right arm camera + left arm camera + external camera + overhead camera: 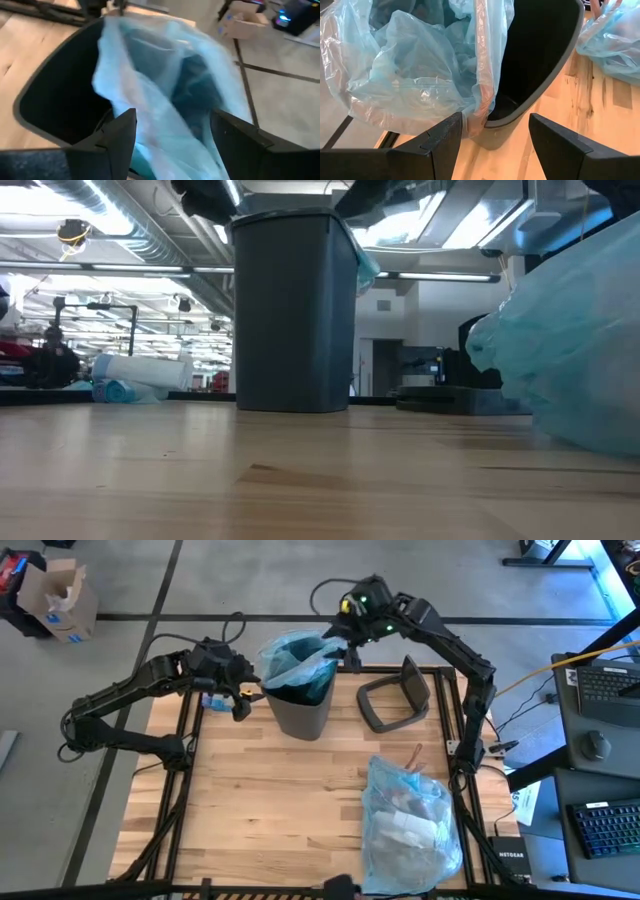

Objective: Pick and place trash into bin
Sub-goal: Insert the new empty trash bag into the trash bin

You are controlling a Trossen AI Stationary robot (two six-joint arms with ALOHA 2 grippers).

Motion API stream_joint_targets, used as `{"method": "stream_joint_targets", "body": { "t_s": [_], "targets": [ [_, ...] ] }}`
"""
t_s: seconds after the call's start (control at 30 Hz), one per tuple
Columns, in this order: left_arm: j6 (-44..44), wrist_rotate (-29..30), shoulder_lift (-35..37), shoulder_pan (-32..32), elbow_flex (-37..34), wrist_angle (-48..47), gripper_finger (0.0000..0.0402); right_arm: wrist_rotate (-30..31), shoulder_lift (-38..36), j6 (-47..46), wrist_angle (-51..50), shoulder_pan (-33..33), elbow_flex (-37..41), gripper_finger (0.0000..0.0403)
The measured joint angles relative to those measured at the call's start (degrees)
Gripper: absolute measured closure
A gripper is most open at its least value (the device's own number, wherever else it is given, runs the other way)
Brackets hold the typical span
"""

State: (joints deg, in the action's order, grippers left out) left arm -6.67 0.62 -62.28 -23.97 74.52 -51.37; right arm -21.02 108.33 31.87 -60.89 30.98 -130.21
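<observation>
The dark grey bin (300, 700) stands upright on the table's far middle; it also shows in the low view (293, 310). Its light blue liner (295, 658) bulges out over the rim. My left gripper (492, 145) is open at the bin's left side (243, 698), with the rim (520, 107) and the liner's hanging edge (482, 95) ahead of its fingers. My right gripper (172, 135) is open at the bin's far right rim (345, 652), and a strip of liner (150, 100) runs between its fingers. Trash lies in a light blue bag (410, 825) at the near right. My left gripper has the liner's hanging edge (470, 117) close to one fingertip (451, 131); I cannot tell whether they touch. My right gripper has its open fingers on either side of the liner's strip (160, 130) above the bin's mouth; I cannot tell whether they touch it.
The grey lid (395, 695) lies to the right of the bin. A roll of blue bags (140, 375) lies at the far left, near my left gripper. The filled trash bag (575, 340) takes up the near right. Bare wood (270, 810) spreads across the near left.
</observation>
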Motion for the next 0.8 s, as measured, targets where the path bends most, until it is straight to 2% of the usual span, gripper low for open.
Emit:
{"method": "stream_joint_targets", "body": {
  "t_s": [0.27, 0.37, 0.5, 0.57, 0.7, 0.8],
  "targets": [
    [-0.91, 0.00, -0.02, 0.00, 0.00, -0.24, 0.0178, -0.02, 0.37, 1.34, -2.97, -5.28, 0.04, 0.0160],
    [-1.05, 0.00, 0.00, 0.00, 0.00, -0.08, 0.0178, 3.84, 0.48, 0.60, -3.03, -6.14, 0.07, 0.0173],
    [-1.74, 0.00, 0.03, 0.00, 0.00, 0.05, 0.0178, 15.32, 2.26, 1.56, -3.21, -6.69, 0.90, 0.0215],
    [-1.90, 0.00, 0.04, 0.00, 0.00, 0.07, 0.0178, 18.88, 3.35, 1.56, -3.27, -6.63, 1.03, 0.0238],
    [-2.41, 0.00, 0.04, 0.00, 0.00, 0.11, 0.0178, 19.52, 3.55, 1.57, -3.21, -6.77, 0.90, 0.0286],
    [-2.54, 0.01, 0.22, 0.04, 0.00, 0.11, 0.0178, 19.34, 3.54, 1.78, -3.50, -8.23, 0.90, 0.0337]
  ]
}}
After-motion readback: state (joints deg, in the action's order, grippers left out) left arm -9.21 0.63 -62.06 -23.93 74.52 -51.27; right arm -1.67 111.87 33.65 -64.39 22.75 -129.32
